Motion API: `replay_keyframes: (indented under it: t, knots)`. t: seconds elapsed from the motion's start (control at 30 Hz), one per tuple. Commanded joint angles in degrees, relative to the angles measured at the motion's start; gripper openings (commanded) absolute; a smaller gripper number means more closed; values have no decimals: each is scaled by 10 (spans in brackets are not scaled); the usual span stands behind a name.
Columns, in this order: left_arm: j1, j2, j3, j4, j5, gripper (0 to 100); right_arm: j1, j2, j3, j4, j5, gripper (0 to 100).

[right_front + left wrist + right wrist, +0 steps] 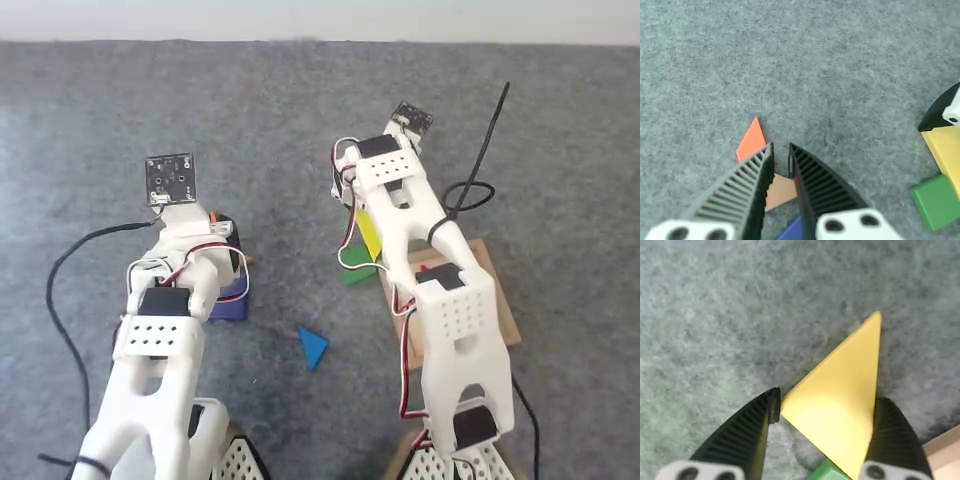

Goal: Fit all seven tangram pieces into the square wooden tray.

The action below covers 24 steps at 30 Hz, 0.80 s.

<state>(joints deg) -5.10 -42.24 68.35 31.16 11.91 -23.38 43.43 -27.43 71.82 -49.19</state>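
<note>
Yellow triangle (840, 410) gripped by right end effector (829, 407), arm outstretched

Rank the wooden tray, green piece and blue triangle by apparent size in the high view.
Largest: wooden tray. Then green piece and blue triangle, alike; the right arm partly hides the green one.

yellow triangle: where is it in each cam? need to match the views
High view: yellow triangle mid-table, under the right arm's outer end.
Left wrist view: at the frame's edge, under a black fingertip.
Right wrist view: mid-frame, between the right gripper's fingers.
Shared landmark: green piece, right beside it in all three.
</note>
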Motion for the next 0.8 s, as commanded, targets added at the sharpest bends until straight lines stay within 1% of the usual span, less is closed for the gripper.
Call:
replay_keyframes:
  t: [0.0, 0.1, 0.23, 0.3, 0.37, 0.47, 0.5, 0.57, 0.63, 0.77]
  knots:
    - [4, 0, -7, -15, -7, 47, -8, -7, -109, 44, -3, 180]
    - [4, 0, -7, -15, -7, 47, -7, -7, -193, 92, 7, 180]
    - [4, 0, -7, -15, -7, 47, 7, -7, -332, 182, 65, 180]
    - [4, 0, -7, -15, -7, 47, 25, -6, -398, 239, 123, 179]
    - [4, 1, -7, -16, -7, 47, 51, -6, -452, 290, 233, 177]
    - [4, 2, -7, -16, -7, 47, 108, -17, -455, 291, 498, 176]
    - [3, 2, -7, -16, -7, 47, 125, -24, -441, 291, 564, 171]
    - [2, 2, -6, -25, -7, 47, 160, -47, -396, 291, 630, 139]
    - [2, 2, -4, -32, -7, 47, 182, -82, -334, 291, 702, 137]
    - [4, 3, -4, -33, -7, 47, 196, -191, -182, 291, 825, 140]
